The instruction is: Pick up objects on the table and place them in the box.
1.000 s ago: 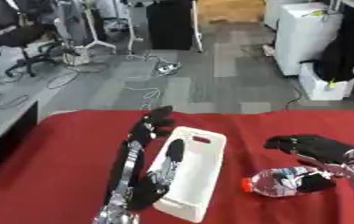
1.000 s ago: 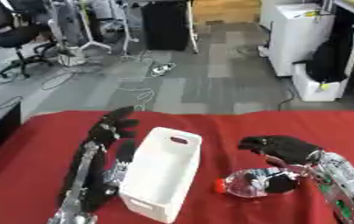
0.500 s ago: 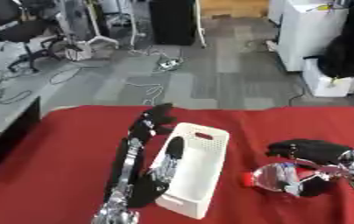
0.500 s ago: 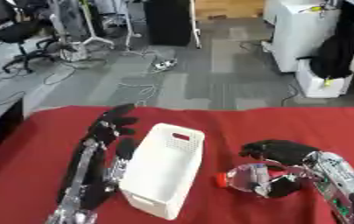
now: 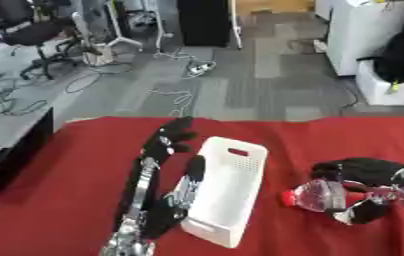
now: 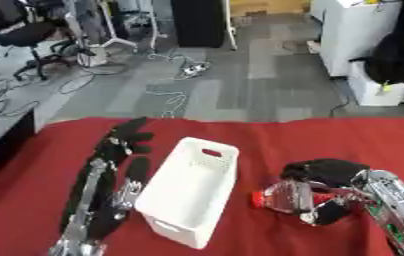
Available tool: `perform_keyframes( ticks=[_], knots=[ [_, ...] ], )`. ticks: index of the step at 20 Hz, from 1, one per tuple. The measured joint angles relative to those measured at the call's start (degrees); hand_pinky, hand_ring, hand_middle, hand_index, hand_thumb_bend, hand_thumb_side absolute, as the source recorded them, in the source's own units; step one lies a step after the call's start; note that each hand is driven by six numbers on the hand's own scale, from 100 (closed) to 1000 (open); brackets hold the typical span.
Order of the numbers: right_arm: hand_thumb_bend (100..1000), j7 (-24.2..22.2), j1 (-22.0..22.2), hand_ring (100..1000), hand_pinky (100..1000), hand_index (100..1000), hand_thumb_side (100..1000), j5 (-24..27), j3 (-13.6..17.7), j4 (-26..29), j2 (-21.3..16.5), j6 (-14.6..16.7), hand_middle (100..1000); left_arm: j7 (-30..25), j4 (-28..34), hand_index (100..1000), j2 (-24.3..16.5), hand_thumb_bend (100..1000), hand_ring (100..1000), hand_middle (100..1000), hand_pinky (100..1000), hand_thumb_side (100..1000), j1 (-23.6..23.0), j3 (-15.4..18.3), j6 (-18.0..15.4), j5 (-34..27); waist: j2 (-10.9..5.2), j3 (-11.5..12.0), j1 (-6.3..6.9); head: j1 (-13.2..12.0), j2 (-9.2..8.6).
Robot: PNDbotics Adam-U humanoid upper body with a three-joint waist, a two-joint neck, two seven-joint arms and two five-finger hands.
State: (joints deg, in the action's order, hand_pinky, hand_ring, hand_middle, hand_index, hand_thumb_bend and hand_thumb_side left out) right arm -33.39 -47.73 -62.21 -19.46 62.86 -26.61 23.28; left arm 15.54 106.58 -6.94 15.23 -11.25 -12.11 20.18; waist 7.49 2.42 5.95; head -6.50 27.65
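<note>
The box (image 6: 191, 192) is a white, open-topped rectangular plastic bin with handle slots in its end walls; it stands upright on the red table, set diagonally. The bottle (image 6: 284, 199) is clear plastic with a red cap, lying on its side just right of the box, cap toward it.

Bottle (image 6: 284, 199) at my 4 o'clock: only the red cap end and part of the clear body show; the rest sits under my right hand (image 6: 328, 175). Label too blurred to read. In the left eye view the right forearm is cut off by the picture's edge at 3 o'clock. My left arm runs off the bottom edge near 7 o'clock.
</note>
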Motion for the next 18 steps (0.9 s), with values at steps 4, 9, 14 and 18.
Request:
perform_keyframes(
  ticks=[4, 9, 14, 18],
  knots=[
    [336, 0.4, -1.2, 896, 847, 1000, 544, -1.6, -0.4, -2.2, -0.7, 1.2, 968, -0.2, 0.1, 885, 0.3, 267, 776, 821, 677, 783, 0.0, 0.0, 0.1, 0.0, 0.33, 0.8, 0.38, 0.5, 0.02],
    [320, 2.1, -2.4, 851, 792, 1000, 556, -4.0, -0.4, -4.7, -0.9, 2.8, 938, -0.4, 0.1, 885, 0.4, 267, 776, 821, 678, 784, 0.1, 0.0, 0.1, -0.1, 0.65, 1.2, 0.42, 0.9, 0.03],
    [321, 4.1, -2.8, 640, 589, 1000, 543, -5.5, -0.4, -6.0, -1.2, 3.7, 808, -0.5, 0.1, 885, 0.4, 266, 776, 820, 678, 784, 0.5, 0.0, 0.0, -0.2, 0.90, 1.5, 0.48, 0.9, 0.03],
    [315, 6.3, -3.3, 399, 238, 965, 507, -6.5, -0.4, -6.8, -1.4, 4.0, 599, -0.6, 0.3, 885, 0.4, 266, 776, 820, 678, 784, 0.6, -0.1, -0.1, -0.2, 1.10, 1.6, 0.48, 0.9, 0.05]
  ],
)
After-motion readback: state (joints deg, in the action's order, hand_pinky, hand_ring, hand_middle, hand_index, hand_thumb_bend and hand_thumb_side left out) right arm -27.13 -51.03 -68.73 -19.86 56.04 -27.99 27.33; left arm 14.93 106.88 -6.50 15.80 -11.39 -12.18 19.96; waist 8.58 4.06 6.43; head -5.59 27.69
